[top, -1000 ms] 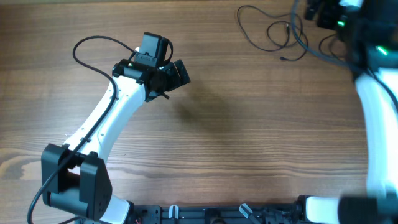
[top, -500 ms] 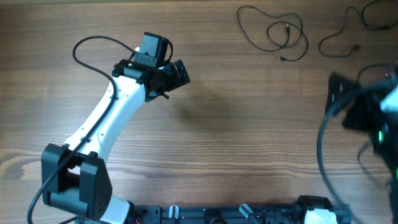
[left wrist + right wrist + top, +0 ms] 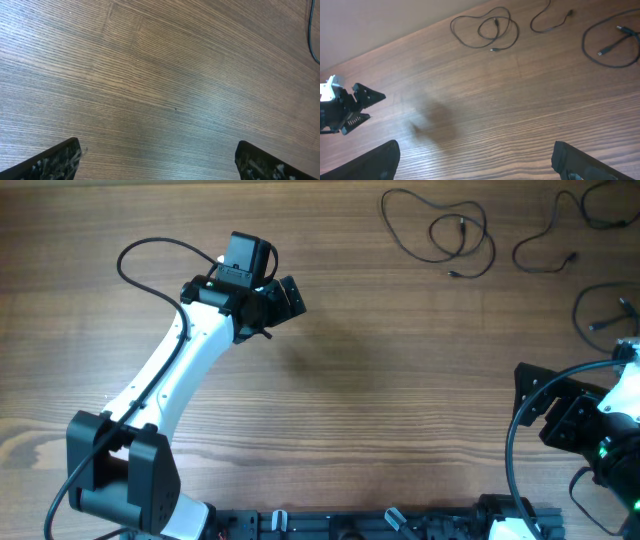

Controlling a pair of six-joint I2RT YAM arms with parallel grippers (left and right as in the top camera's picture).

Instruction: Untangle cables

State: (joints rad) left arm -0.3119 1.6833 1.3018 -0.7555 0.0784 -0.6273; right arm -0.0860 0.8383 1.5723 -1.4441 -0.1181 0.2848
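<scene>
Three thin black cables lie apart at the table's far right. One is a double loop, one a wavy strand at the top right, and one an open loop at the right edge. My right gripper hangs open low on the right, well short of them, with only bare wood between its fingers. My left gripper is open over bare wood in the left middle, far from the cables.
The wooden table is bare between the two arms. The left arm's own thick black cable arcs behind it. A thin dark cord crosses the top right corner of the left wrist view. The left gripper also shows in the right wrist view.
My right arm has drawn back from the top right corner, over the cables, to the lower right. The wavy strand and the open loop, hidden under it before, now show. The left arm is still.
</scene>
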